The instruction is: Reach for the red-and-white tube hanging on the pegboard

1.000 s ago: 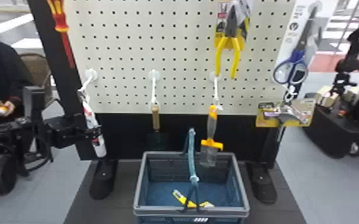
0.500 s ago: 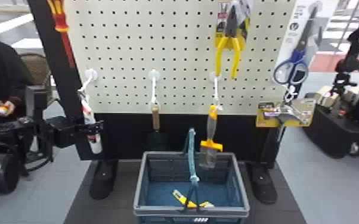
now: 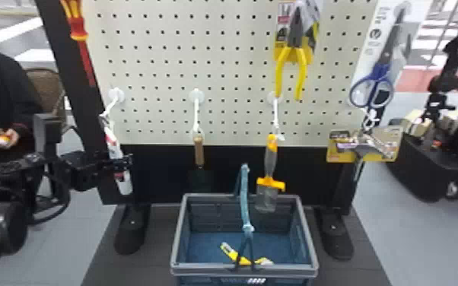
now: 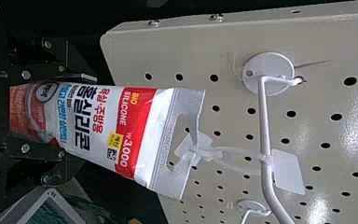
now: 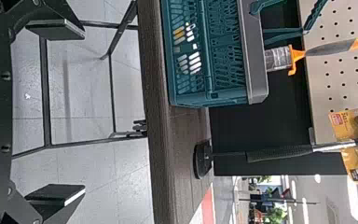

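As the left claw (image 3: 122,162) is clamped on the red-and-white tube (image 4: 140,135), the tube is caught between its fingers, below the hang tab. By a plastic tie, it's looped to a white hook (image 4: 265,121) on the pegboard (image 3: 156,76). Farther out, a basket (image 3: 209,270) is seen on the table (image 3: 104,262); the right claw's (image 5: 81,112) fingers are spread apart, nothing between them.

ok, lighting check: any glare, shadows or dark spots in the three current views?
Left wrist view: bright glare patches on the pegboard; the tube is shaded at its gripper end, well lit toward its hanging tab.
Head view: pegboard fairly evenly lit, but the wooden-handled tool's dark blade nearly merges with the black panel.
Right wrist view: bright ceiling lights.
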